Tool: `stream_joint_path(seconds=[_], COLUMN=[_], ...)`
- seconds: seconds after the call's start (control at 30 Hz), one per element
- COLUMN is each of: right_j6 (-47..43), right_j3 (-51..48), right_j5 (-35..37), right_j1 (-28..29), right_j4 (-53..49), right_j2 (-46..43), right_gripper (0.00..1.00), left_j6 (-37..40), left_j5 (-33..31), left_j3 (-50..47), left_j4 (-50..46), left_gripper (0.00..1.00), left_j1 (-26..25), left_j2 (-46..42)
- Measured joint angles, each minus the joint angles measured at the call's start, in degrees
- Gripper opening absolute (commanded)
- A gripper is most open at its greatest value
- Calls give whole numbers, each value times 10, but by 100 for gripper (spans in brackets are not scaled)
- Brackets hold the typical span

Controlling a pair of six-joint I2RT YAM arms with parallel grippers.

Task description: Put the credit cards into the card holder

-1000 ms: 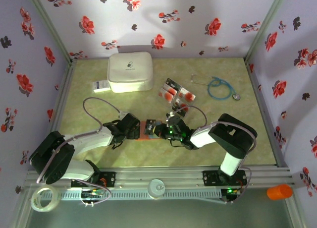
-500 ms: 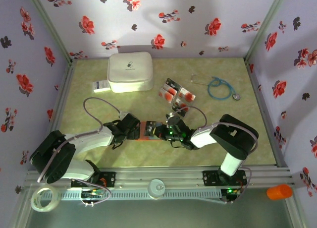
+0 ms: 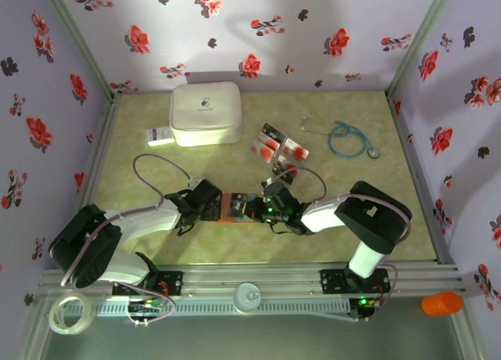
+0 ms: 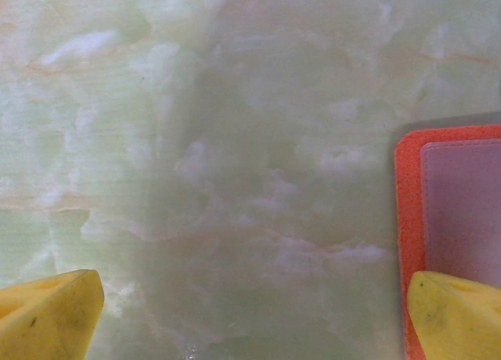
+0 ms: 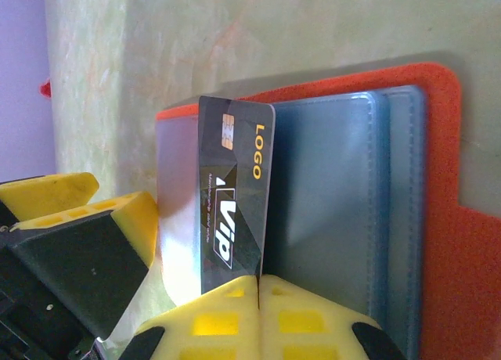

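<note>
Green marbled bench (image 3: 235,243) carries the open orange card holder (image 5: 462,243) centrally, with loose credit cards (image 3: 278,147) beyond it. Over its pockets the right end effector (image 5: 258,286) pinches one dark card (image 5: 231,196). The left end effector (image 4: 250,317) is spread at the holder's edge.

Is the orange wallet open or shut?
Open. The wallet lies spread flat with its bluish-grey pockets facing up, and the right gripper holds a dark card over them.

Holder (image 4: 409,219) cut off by right and bottom edges in left wrist view. Card (image 5: 235,180) end hidden in right gripper (image 5: 258,293); small print unreadable.
</note>
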Motion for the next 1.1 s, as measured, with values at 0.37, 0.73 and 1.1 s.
stream_joint_path(seconds=[0.37,0.73,1.1], right_j6=[-22,-33,-41], right_j3=[19,34,55], right_j5=[-6,-8,-26], right_j1=[1,1,1], right_j4=[-64,-122,-139], right_j2=[-21,-37,-26], right_gripper=[0,0,0], left_j6=[0,0,0], left_j5=[0,0,0], left_j3=[0,0,0], left_j4=[2,5,7], left_gripper=[100,100,100], left_j1=[0,0,0], left_j2=[4,6,7])
